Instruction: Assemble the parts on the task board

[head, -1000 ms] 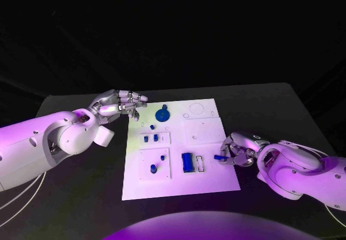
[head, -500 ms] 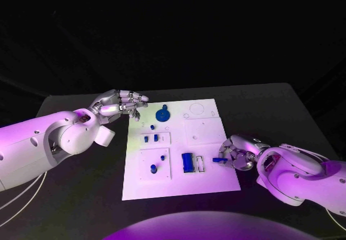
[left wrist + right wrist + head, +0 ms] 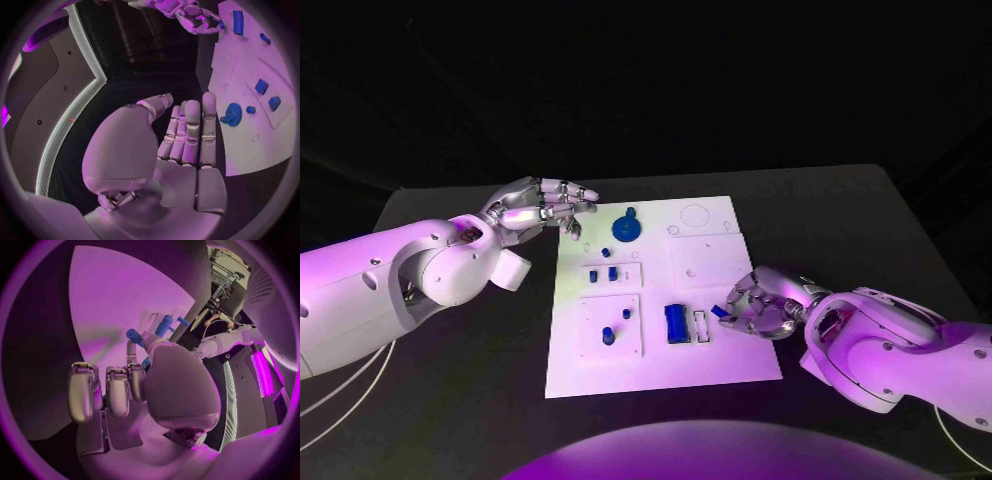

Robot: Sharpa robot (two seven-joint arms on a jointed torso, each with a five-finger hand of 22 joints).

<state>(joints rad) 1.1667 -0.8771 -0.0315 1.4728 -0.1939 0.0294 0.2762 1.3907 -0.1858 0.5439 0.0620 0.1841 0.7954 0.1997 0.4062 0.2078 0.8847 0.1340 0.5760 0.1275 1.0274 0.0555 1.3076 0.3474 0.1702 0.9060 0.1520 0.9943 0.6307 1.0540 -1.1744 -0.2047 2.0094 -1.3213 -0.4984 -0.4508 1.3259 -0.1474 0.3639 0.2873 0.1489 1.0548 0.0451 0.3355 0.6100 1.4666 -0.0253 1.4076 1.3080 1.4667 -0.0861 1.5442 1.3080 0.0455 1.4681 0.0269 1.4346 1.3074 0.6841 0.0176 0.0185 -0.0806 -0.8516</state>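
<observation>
The white task board [image 3: 661,355] lies in the middle of the table. My right hand [image 3: 764,300] is over its right edge and pinches a small blue part [image 3: 720,312] at its fingertips, just right of a long blue block [image 3: 675,322] standing in the board. That block [image 3: 165,325] also appears beyond the fingers in the right wrist view. My left hand [image 3: 538,208] hovers at the board's far left corner, holding nothing, fingers side by side [image 3: 190,130]. A round blue part [image 3: 626,228] [image 3: 233,114] sits near it. Two small blue blocks [image 3: 602,274] stand mid-board.
Two more small blue pieces [image 3: 607,337] lie in the board's near left panel. The board's far right panel has an open ring outline [image 3: 692,214]. Black table [image 3: 848,220] surrounds the board on all sides.
My right hand has moved left over the board with the small blue part, closer to the long blue block. The left hand has stayed where it was.
</observation>
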